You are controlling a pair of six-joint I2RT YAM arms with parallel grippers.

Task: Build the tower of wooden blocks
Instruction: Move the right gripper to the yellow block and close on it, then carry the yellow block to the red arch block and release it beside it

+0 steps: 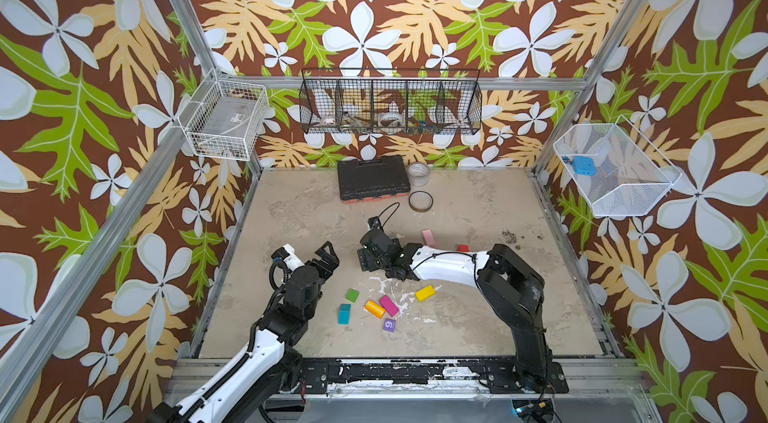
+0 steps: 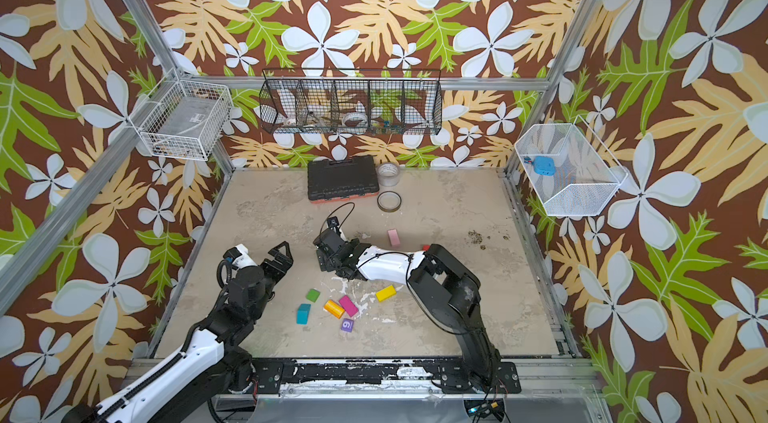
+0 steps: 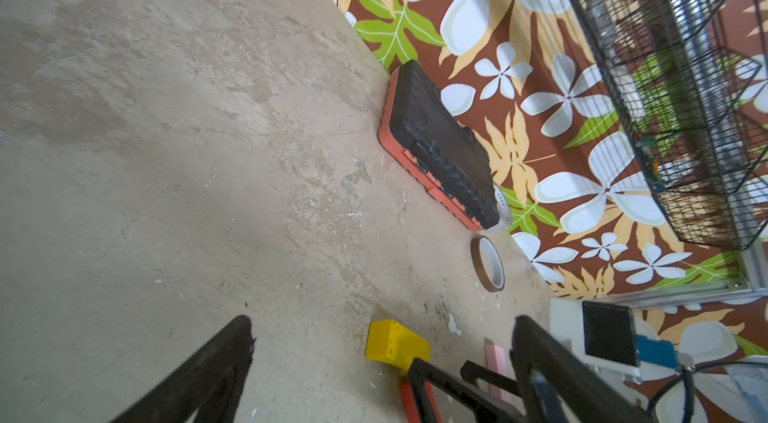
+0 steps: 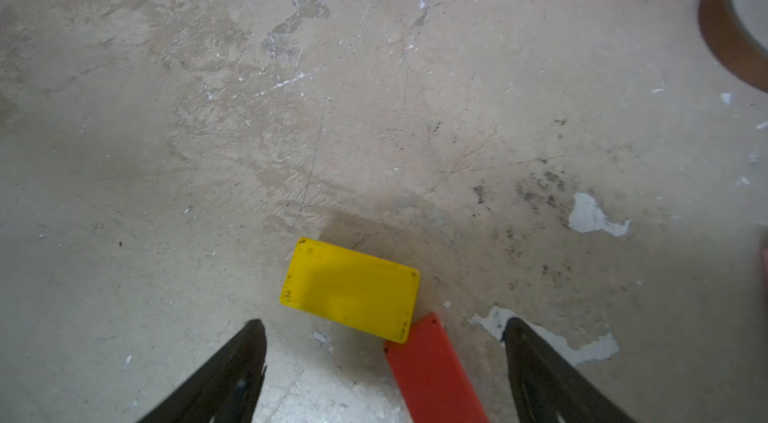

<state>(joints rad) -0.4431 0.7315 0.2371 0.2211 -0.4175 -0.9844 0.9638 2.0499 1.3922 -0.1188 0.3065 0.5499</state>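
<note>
Loose wood blocks lie near the front: green (image 1: 352, 295), teal (image 1: 344, 313), orange (image 1: 375, 309), magenta (image 1: 389, 305), purple cube (image 1: 389, 325), yellow (image 1: 425, 293). A pink block (image 1: 428, 237) and a red one (image 1: 463, 248) lie behind the right arm. In the right wrist view another yellow block (image 4: 351, 290) overlaps the end of a red block (image 4: 432, 371). My right gripper (image 4: 383, 323) hangs open just above them, holding nothing. My left gripper (image 1: 328, 252) is open and empty, to the left of that pair (image 3: 395, 344). No tower is in view.
A black tool case (image 1: 372, 183) lies at the back wall with a white tape roll (image 1: 418, 174) and a brown tape ring (image 1: 420, 201) beside it. Wire baskets hang on the left (image 1: 224, 125), back (image 1: 390, 103) and right (image 1: 615, 171) walls.
</note>
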